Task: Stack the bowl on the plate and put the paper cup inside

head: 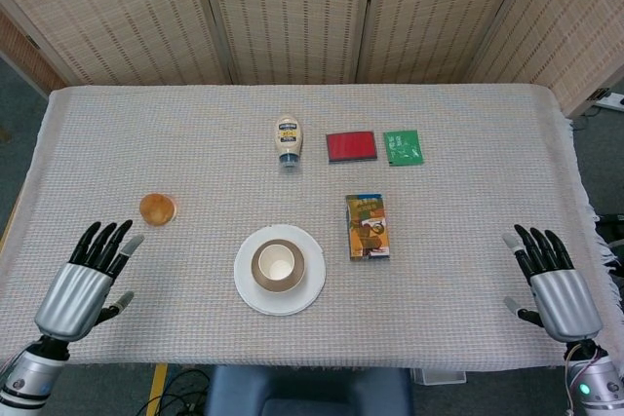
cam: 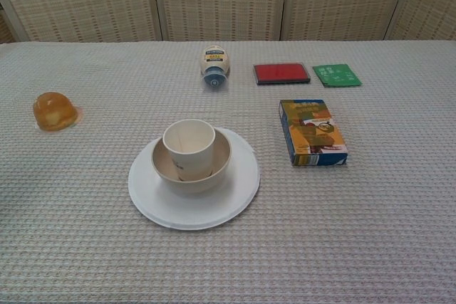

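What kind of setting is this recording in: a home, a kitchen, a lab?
Likely a staged test setup: a cloth-covered table before woven folding screens, with unrelated items laid out apart, such as a squeeze bottle and a small box.

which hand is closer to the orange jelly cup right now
Left. The left hand is open in the air near the table's front left edge, just in front of the orange jelly cup. The right hand is far across at the front right edge.

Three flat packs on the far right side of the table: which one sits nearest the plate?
The orange-and-blue box, just right of the plate. The red pad and green packet lie farther back.
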`<state>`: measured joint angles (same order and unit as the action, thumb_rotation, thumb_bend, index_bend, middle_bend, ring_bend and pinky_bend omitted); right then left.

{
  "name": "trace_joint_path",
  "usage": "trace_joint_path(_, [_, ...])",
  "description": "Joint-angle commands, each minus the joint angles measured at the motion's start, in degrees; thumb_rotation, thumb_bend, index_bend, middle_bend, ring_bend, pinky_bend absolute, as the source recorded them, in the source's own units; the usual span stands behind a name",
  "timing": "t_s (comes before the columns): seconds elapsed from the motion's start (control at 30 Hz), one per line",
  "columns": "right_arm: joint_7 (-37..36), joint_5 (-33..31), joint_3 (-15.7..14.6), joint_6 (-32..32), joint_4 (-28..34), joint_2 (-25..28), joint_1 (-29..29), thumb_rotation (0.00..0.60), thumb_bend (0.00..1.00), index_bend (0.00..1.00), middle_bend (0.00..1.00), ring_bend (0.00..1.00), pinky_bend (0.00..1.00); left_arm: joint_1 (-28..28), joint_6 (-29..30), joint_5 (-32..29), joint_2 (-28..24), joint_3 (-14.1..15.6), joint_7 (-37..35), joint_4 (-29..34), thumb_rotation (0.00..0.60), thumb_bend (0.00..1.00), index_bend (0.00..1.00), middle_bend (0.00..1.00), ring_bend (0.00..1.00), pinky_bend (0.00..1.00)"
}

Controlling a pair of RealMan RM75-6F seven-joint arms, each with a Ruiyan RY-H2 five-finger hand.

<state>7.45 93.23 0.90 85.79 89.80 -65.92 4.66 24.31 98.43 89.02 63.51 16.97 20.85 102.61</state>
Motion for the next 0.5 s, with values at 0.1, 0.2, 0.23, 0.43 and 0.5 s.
trace_joint_path(0.1, [1.8,-0.7,0.1,-0.4,0.7,-0.7,0.0,0.6,0.13,0.07,0.0,0.0,0.0,-6.3,3.2,1.5,4.7,-2.4,-5.6,-10.0,0.6,0.23,0.12,0.0,0.0,0.06])
trace_joint_path(0.2, [3.1,-0.9,-0.1,-1.3,0.9,-1.2,0.3,0.6,0.13,0.08,0.0,0.0,0.0,-8.3,3.2,1.5,5.5,-3.2,-8.1,-12.9,0.6,0.23,0.12,0.0,0.0,0.06])
trace_joint_path(0.23, [3.5,-1.0,-0.1,-1.8,0.9,-1.4,0.5,0.6,0.13,0.08,0.0,0.0,0.0,-9.0,3.3,1.6,5.8,-3.4,-9.0,-13.9,0.6,0.23,0.12,0.0,0.0,0.06])
trace_joint_path(0.43, [4.8,-2.0,0.2,-3.5,1.1,-2.2,1.4,0.6,0.13,0.07,0.0,0.0,0.0,-11.8,3.4,3.0,7.5,-5.0,-13.6,-18.7,0.6,0.23,0.12,0.0,0.0,0.06])
trace_joint_path(0.5, [4.9,-2.3,0.3,-3.9,1.0,-2.2,1.6,0.6,0.13,0.07,0.0,0.0,0.0,-11.9,2.4,3.5,7.1,-5.1,-14.7,-18.9,0.6,0.23,0.12,0.0,0.0,0.06])
